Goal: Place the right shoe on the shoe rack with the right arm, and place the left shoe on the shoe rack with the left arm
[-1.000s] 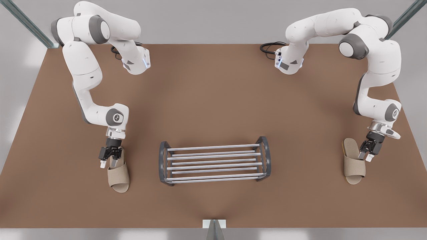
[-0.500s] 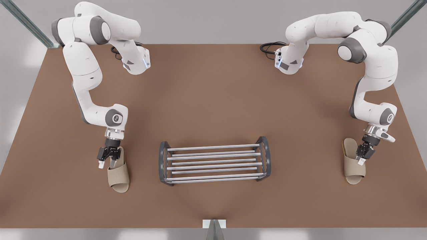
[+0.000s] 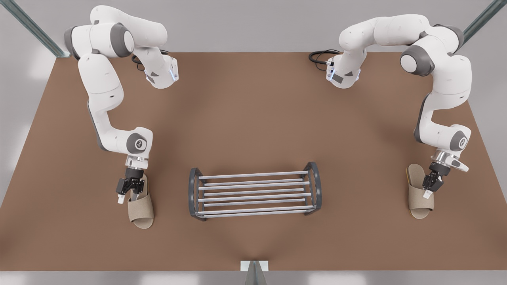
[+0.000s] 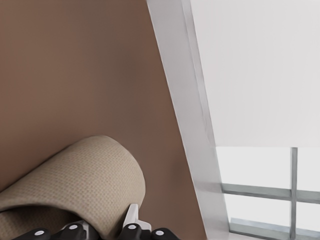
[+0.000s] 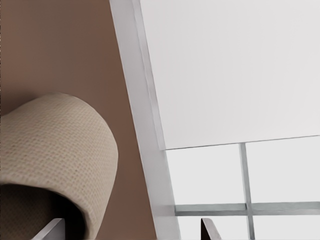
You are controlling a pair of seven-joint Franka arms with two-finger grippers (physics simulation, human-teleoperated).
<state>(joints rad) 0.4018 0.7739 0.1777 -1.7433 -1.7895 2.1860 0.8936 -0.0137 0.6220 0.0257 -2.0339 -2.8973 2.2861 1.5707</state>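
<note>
Now your shoe rack (image 3: 255, 194), silver bars between dark grey arched ends, mid-table (image 3: 253, 118), your left gripper (image 3: 427, 193) pinching the beige left shoe (image 3: 420, 204), right gripper (image 3: 127, 196) spread wide astride the right shoe (image 3: 140, 211)

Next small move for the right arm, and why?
Probably close the right gripper: its fingers stand open astride the strap edge of the beige woven slipper at the front view's right, which lies on the brown table.

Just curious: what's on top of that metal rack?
Nothing: the shoe rack is bare, its bars hiding only strips of table beneath. Aside, left fingers grip the left slipper; right fingers are open around the right slipper.
</note>
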